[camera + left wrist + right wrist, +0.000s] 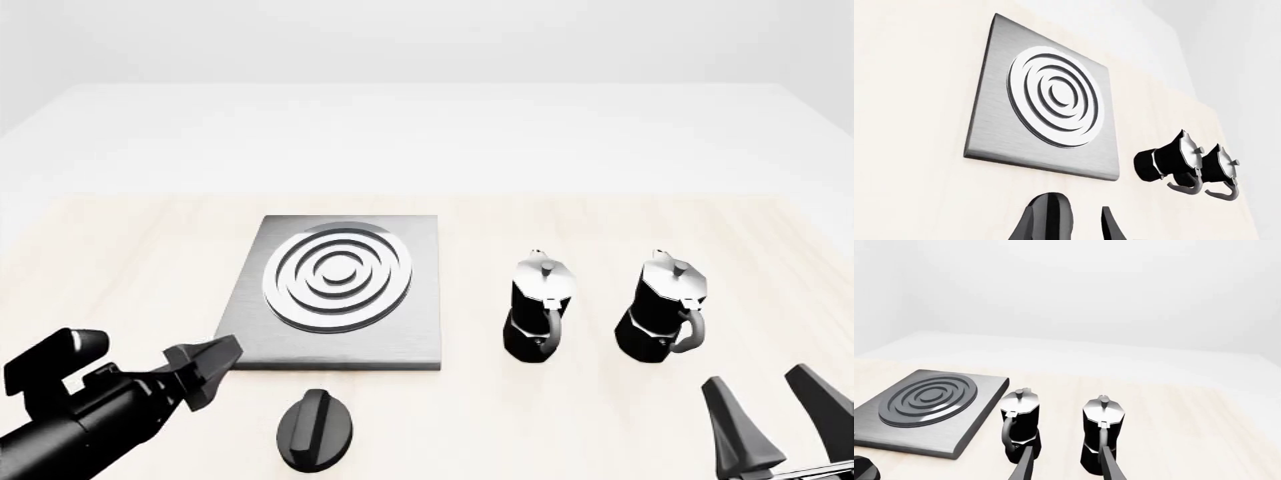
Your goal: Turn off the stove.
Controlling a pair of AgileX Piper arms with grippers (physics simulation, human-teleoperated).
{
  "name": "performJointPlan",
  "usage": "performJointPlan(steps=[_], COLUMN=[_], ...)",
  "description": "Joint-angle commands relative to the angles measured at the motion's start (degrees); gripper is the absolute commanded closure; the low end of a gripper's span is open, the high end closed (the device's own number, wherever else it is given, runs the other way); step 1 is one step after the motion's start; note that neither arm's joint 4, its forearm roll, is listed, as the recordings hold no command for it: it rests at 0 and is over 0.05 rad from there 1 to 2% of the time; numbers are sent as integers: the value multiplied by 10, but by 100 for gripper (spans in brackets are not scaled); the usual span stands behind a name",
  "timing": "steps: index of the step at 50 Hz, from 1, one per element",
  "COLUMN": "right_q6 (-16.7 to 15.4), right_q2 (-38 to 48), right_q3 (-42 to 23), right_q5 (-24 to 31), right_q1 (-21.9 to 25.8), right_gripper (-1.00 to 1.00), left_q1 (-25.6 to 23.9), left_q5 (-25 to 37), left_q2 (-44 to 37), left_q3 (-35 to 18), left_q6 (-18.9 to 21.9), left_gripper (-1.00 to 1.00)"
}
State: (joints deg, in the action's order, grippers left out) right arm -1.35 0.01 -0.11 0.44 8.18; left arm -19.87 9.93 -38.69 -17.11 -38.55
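Both your grippers hang apart from the stove's knob, jaws spread and holding nothing.

Your left gripper [214, 362] sits just off the stove plate [340, 290] at its near-left corner. The knob [316, 428] lies on the table [134, 260] just in front of the plate, near that gripper. Two moka pots [538, 305] stand upright right of the plate; your right gripper [774, 410] is nearer than them, well right of the knob.

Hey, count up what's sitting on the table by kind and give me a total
Moka pots: 2
Stove plate: 1
Stove knob: 1
Total: 4
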Motion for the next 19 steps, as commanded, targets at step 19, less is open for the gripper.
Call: performJointPlan(steps=[19], right_q6=[1], right_q2=[0], right_q3=[0], right_q5=[-1], right_q1=[9], right_gripper=[-100], left_q1=[38], left_q5=[146], left_q2=[180], left_q3=[-20], left_q6=[-25], left_gripper=[-100])
